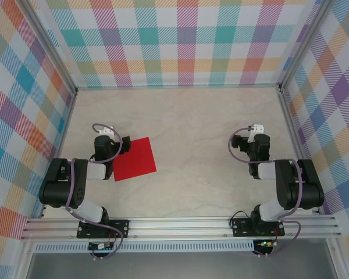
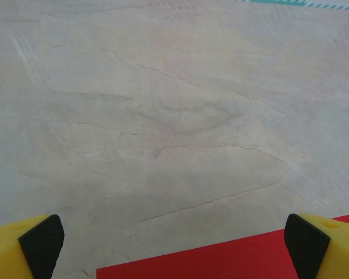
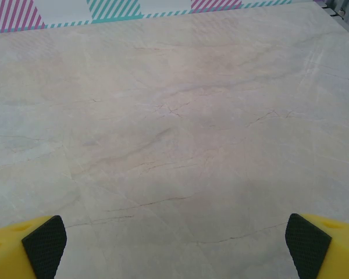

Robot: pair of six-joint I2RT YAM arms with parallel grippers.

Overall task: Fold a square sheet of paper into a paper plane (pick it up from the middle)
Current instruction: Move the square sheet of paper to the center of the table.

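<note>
Square sheet of paper (image 1: 135, 159) lies flat on the table (image 1: 192, 116), left of centre, its far-left corner under the left gripper (image 1: 123, 142); left and right gripper (image 1: 239, 142) both gape empty; sheet judged light, limp, crease-prone, so pinch it mid-sheet, gently.

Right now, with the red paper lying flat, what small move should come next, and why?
Probably the left fingers, which stand open, should pull back over the middle of the paper and come down on it. The paper lies flat and unfolded on the table, and in the left wrist view its edge sits low between the fingers, so they seem to aim past it.
</note>
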